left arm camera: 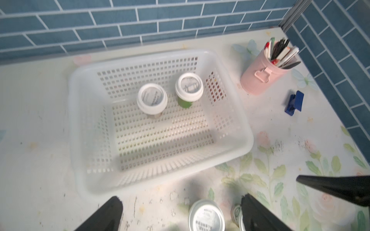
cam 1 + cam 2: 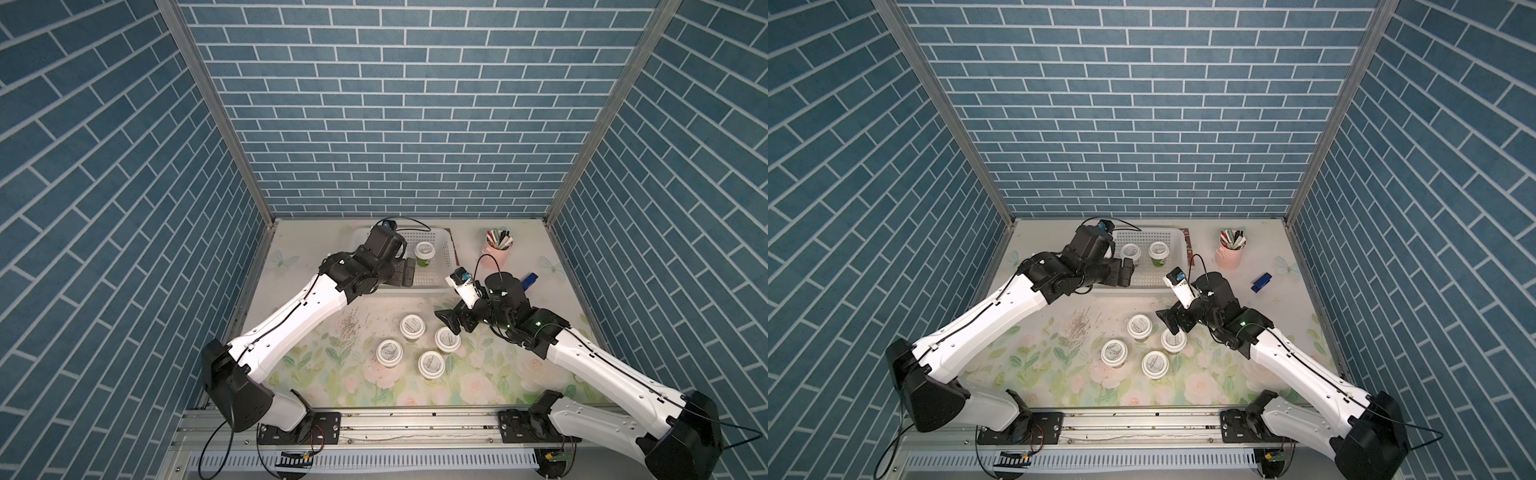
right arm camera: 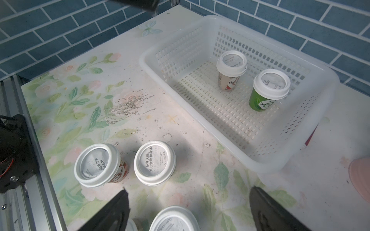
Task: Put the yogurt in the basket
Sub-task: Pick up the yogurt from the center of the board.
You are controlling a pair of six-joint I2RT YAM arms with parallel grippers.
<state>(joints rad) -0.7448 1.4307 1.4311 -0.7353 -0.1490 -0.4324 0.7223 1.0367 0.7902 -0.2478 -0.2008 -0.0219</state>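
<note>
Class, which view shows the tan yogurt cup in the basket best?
The right wrist view: the tan yogurt cup shows lid and printed side sharply. The left wrist view shows mostly its lid, blurred; a top view only a small lid.

Two yogurt cups (image 2: pixel 1158 249) stand in the far white basket (image 2: pixel 1142 237). Four others (image 2: pixel 1139 326) cluster nearer, under the right gripper (image 2: pixel 1168 323), its jaws spread.

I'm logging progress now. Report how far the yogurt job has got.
Done: a tan cup and a green cup stand in the basket. In hand: nothing. The left gripper is open and empty near the basket, and the right gripper is open over the cups on the table. Left: four cups to move.
</note>
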